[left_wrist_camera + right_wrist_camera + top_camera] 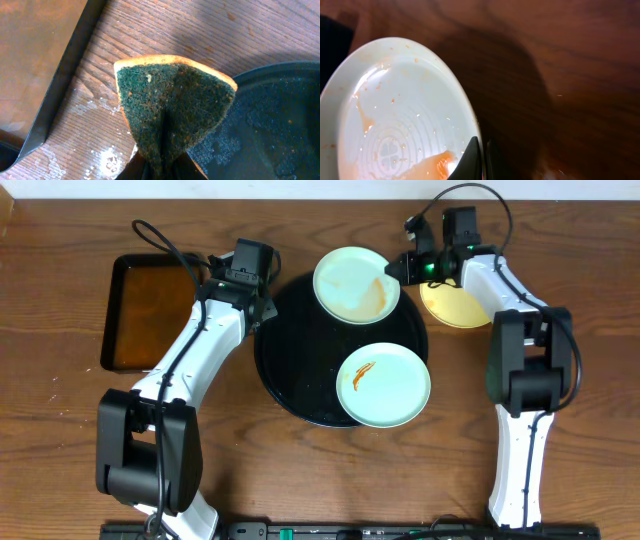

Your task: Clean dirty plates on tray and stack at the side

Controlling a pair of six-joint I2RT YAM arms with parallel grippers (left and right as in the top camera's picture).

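Overhead view: the left arm rises from its base at the near-left edge of the table (60,390), forearm angled inward, placing the left pincer (260,305) at the left rim of the tray (300,370), just beside the pan (145,310) of brown liquid. The right arm stands upright from the near-right base, then bends left, bringing the right pincer (397,270) to the right edge of the upper mint plate (357,284), which overlaps the tray's far rim. The lower mint plate (383,385), smeared orange, lies on the tray's near-right portion. The yellow plate (455,308) rests on the table right of the tray, partly beneath the right arm. Left wrist view: the left pincer is clamped on a folded sponge (172,107), green scouring face toward the camera, positioned over wet table between pan and tray. Right wrist view: the right pincer's fingers are closed on the upper mint plate's rim, beside a sauce smear (427,167)
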